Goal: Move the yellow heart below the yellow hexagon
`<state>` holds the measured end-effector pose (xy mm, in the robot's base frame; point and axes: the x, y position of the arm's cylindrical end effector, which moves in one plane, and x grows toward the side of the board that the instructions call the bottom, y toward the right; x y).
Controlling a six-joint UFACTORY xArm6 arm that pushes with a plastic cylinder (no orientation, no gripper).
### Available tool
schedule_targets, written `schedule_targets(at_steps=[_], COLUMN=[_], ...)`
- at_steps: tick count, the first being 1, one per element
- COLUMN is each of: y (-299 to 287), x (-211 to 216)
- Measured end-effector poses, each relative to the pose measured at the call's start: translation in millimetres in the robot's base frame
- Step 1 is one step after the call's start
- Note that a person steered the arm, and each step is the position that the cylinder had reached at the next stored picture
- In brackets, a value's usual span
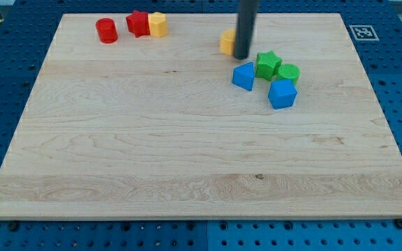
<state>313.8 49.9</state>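
Note:
The yellow hexagon [158, 24] sits near the view's top left, touching a red star [138, 23] on its left. A second yellow block [226, 42], seemingly the yellow heart, lies near the top centre; its right side is hidden behind my rod, so its shape is not clear. My tip [241, 58] rests on the board right against this block's right side, at its lower edge. The heart is well to the right of the hexagon and slightly lower in the view.
A red cylinder [106, 31] stands left of the red star. Just right of and below my tip is a cluster: a green star [267, 65], a green cylinder [289, 72], a blue triangular block [243, 76] and a blue block [282, 93]. The wooden board [187, 160] lies on a blue pegboard.

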Motion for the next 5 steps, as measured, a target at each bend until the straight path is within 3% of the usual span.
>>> schedule_targets(at_steps=[2,3,4,5], y=[56.8,62.2,17.7,-43.0], x=[-4.8,-29.5,-40.6,-6.0])
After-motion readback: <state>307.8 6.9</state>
